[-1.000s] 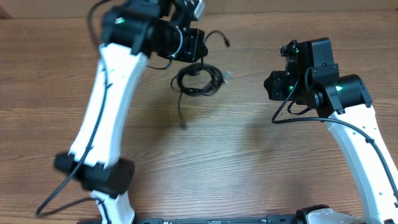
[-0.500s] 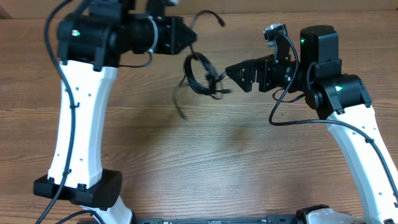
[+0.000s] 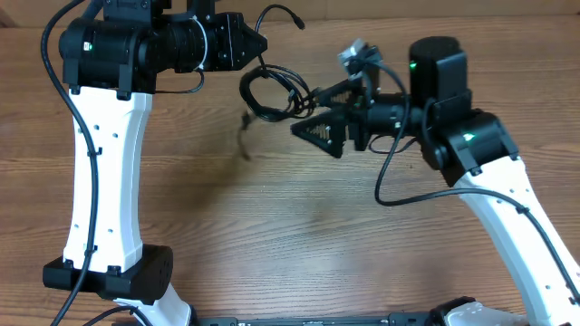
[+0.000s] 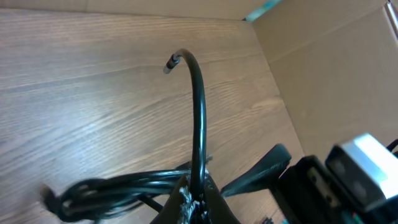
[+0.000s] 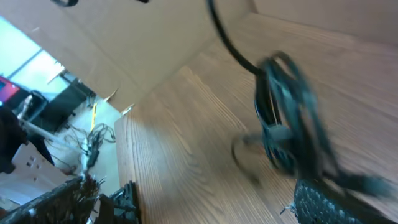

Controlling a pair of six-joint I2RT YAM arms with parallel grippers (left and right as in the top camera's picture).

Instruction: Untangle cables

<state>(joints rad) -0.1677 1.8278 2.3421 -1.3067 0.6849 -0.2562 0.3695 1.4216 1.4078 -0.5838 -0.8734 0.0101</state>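
Currently L fingers [image 3: 250,44] clench the cables [image 3: 283,93] aloft, R fingers [image 3: 319,132] spread open just beside the coil

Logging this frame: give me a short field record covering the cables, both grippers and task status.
cables: one tangled black coil, held above the table
plug end: sticks up free of the coil
left gripper: shut on the cables
right gripper: open, jaws spread beside the coil, not gripping it
status: not yet untangled
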